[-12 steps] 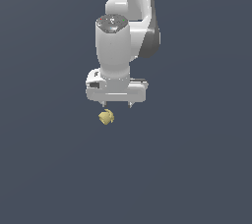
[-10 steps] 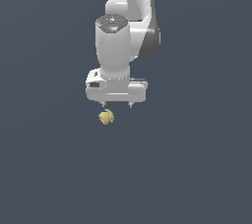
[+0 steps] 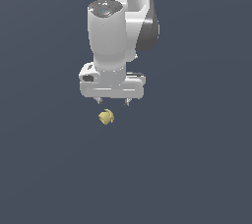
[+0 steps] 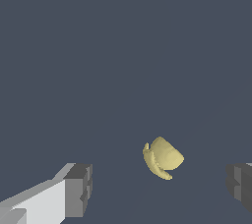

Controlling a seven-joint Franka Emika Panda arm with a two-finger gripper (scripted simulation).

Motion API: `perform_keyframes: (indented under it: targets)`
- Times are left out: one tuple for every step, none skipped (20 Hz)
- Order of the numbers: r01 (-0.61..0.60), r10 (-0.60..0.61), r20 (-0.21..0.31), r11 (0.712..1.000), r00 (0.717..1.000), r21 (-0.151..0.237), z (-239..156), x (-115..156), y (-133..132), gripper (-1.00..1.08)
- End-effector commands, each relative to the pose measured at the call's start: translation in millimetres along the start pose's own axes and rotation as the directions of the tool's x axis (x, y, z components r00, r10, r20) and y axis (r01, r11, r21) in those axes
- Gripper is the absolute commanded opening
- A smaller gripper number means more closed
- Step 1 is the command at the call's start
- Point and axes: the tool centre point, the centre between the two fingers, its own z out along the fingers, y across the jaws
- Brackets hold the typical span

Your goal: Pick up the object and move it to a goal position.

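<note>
We observe a white, box-bodied robot gripper (image 3: pixel 112 102) with two short dark-tipped fingers (image 3: pixel 99 101) pointing straight down over a flat, uniform slate-grey floor surface (image 3: pixel 197 169). The gripper hangs from a thick white cylindrical wrist segment (image 3: pixel 109 36) with a dark grey joint cover on the exterior view's right. The fingers are spread wide apart and hold nothing; in the wrist view we see one grey finger pad (image 4: pixel 78 190) at one side of the picture and the other pad at the opposite edge, with open floor between them. The small pale-yellow lumpy object (image 3: pixel 106 117) with darker tan patches lies on the floor just below the fingertips, apart from them. In the exterior view we place it under the gap between the fingers, nearer the finger on the exterior view's left than the other one. In the wrist view the same object (image 4: pixel 163 157) appears between the two pads, nearer the pad that is cut off by the picture edge, and touching neither pad. The floor shows no edges or corners in either view, so we cannot place the object relative to any border. The object is rounded on one side, with a curved ridge on the other.
</note>
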Motion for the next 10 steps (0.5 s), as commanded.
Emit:
perform_keyframes:
  targets:
    - [0.0, 0.0, 0.001, 1.0, 1.0, 0.0, 0.1, -0.1, -0.2, 1.0]
    - [-0.003, 0.003, 0.002, 1.0, 1.0, 0.0, 1.2, -0.5, -0.2, 1.0]
    - [-0.007, 0.007, 0.003, 1.0, 1.0, 0.001, 2.4, -0.9, 0.0, 1.0]
    - [-0.014, 0.014, 0.004, 1.0, 1.0, 0.001, 3.8, -1.3, 0.3, 1.0]
    - [-0.023, 0.023, 0.005, 1.0, 1.0, 0.001, 5.5, -1.8, 0.8, 1.0]
    - [-0.033, 0.033, 0.006, 0.999, 0.999, 0.002, 7.3, -2.4, 1.4, 1.0]
    - [-0.045, 0.045, 0.008, 0.999, 0.999, 0.002, 9.6, -3.1, 2.1, 1.0]
    - [-0.058, 0.058, 0.01, 0.998, 0.998, 0.003, 12.2, -3.9, 2.8, 1.0]
    - [-0.073, 0.073, 0.012, 0.997, 0.997, 0.003, 15.2, -4.9, 3.6, 1.0]
    - [-0.09, 0.09, 0.014, 0.996, 0.996, 0.003, 18.6, -6.1, 4.5, 1.0]
